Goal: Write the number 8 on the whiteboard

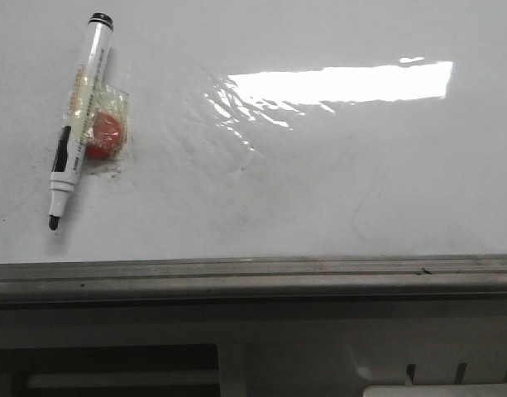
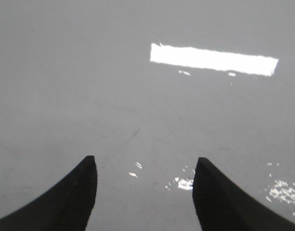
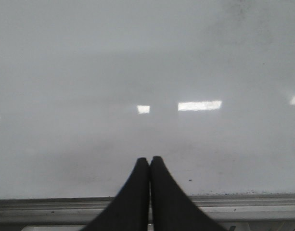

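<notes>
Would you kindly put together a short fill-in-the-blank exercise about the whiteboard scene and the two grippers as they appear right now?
1. The marker pen lies on the whiteboard with its cap ____.
2. The round object taped beside the pen is ____ in colour.
3. The left gripper is ____.
4. The right gripper is ____, holding nothing.

Missing words: off; red; open; shut

You can see only the fingers of your robot. The left gripper (image 2: 145,168) has two black fingers (image 2: 72,197) that curve like horns and end in blunt tips. The right gripper (image 3: 150,161) has the same smooth black fingers (image 3: 133,202), plain and unmarked.
</notes>
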Robot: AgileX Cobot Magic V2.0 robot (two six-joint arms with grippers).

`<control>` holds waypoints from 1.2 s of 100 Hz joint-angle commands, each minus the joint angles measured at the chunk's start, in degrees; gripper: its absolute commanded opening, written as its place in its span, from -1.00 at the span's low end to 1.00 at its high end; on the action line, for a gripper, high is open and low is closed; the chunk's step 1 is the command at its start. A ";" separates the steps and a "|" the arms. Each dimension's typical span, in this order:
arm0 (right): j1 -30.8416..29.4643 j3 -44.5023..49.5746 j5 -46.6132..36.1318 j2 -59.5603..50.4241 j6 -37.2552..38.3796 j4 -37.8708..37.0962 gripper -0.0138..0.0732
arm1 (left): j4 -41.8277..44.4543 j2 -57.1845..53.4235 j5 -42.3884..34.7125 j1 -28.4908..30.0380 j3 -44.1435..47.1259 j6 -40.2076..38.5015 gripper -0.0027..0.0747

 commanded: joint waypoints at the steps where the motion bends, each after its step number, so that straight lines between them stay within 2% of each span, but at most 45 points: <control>1: -0.02 -2.17 -3.91 0.66 -0.39 0.14 -0.83 | -2.16 3.69 -4.70 -3.50 -1.38 3.72 0.12; 12: -0.02 -2.17 -3.91 0.66 -0.39 0.14 -0.83 | -2.70 6.79 -6.52 -9.00 -1.38 3.83 0.12; 31: -0.02 -2.06 -3.91 0.66 -0.39 0.14 -0.83 | -1.47 12.03 -15.25 -19.72 -1.38 3.83 0.12; 57: -0.02 -2.06 -3.91 0.66 -0.39 0.14 -0.83 | -1.20 20.70 -21.86 -30.26 -1.38 3.83 0.12; 92: -0.02 -2.06 -3.91 0.66 -0.39 0.14 -0.83 | -1.75 35.17 -33.62 -39.76 -1.38 3.83 0.12; 120: -0.02 -2.06 -3.77 0.66 -0.39 0.14 -0.83 | -6.20 45.23 -41.03 -42.23 -1.38 3.83 0.12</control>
